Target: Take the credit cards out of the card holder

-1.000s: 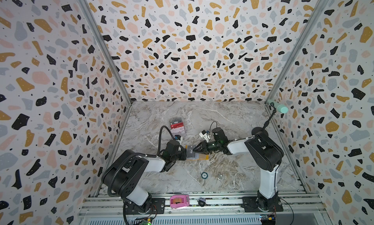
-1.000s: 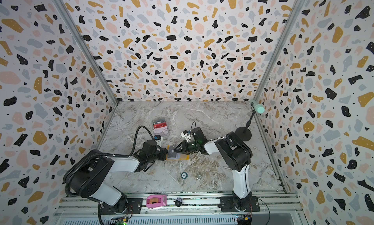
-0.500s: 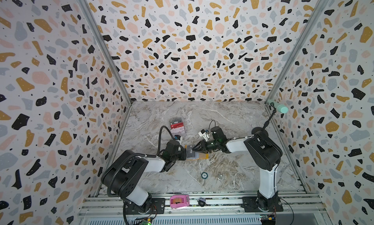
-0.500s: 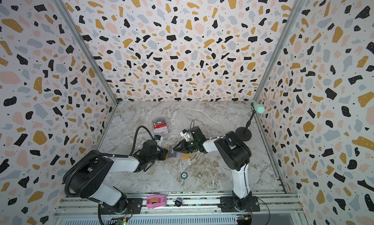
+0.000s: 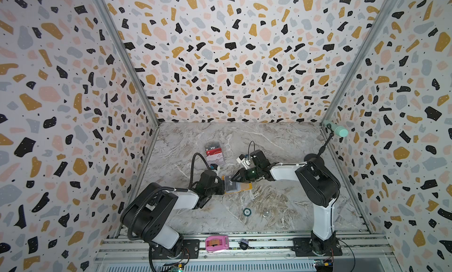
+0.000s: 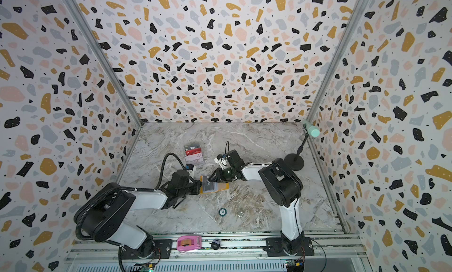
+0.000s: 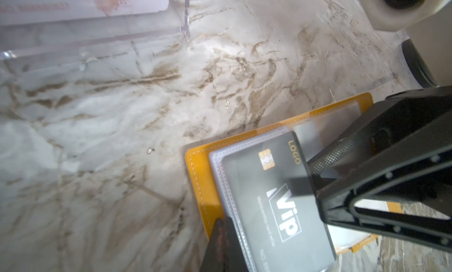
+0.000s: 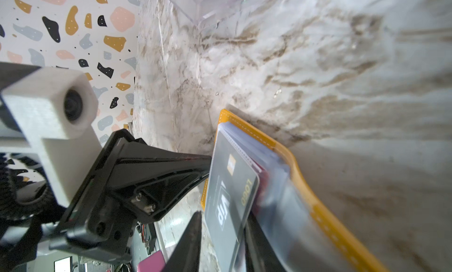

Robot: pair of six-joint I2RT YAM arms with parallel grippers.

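Top views first. In both top views your card holder [image 5: 245, 187] lies open on the worktop [image 5: 269, 146] at frame centre, with the black Vip card [image 5: 230, 184] on top. Your left hand [image 5: 221, 186] comes in from the left and touches the holder's left edge. Your right hand [image 5: 235, 179] comes in from the right, tips at the card's upper part. The clear stand [image 5: 214, 154] sits above-left of the holder, apart from it, with other cards in it. It's the same layout in a top view: card holder [image 6: 223, 186], black Vip card [image 6: 209, 185], left hand [image 6: 198, 186], right hand [image 6: 211, 178], clear stand [image 6: 194, 154].

Left wrist: the card holder [image 7: 200, 175] is lower centre, stitched mustard cover flat on the marble, clear sleeves stacked on it. The black Vip card [image 7: 264, 204] lies over the sleeves, chip and gold "LOGO" toward frame top. Your left hand [image 7: 221, 224] is at the bottom edge, fingers together, tip on the cover beside the sleeves. The right hand [image 7: 315, 175] enters from the right, at the card's right edge.

Right wrist: your right hand [image 8: 223, 214] is at frame bottom, one finger [image 8: 190, 239] on the printed side and the other behind. It's part open around the black Vip card [image 8: 230, 197], which is tilted up off the sleeves. A red card [image 8: 261, 185] sits just behind it. The card holder [image 8: 244, 127] runs off lower right. The left hand [image 8: 205, 158] has its tips together, touching the holder's edge.
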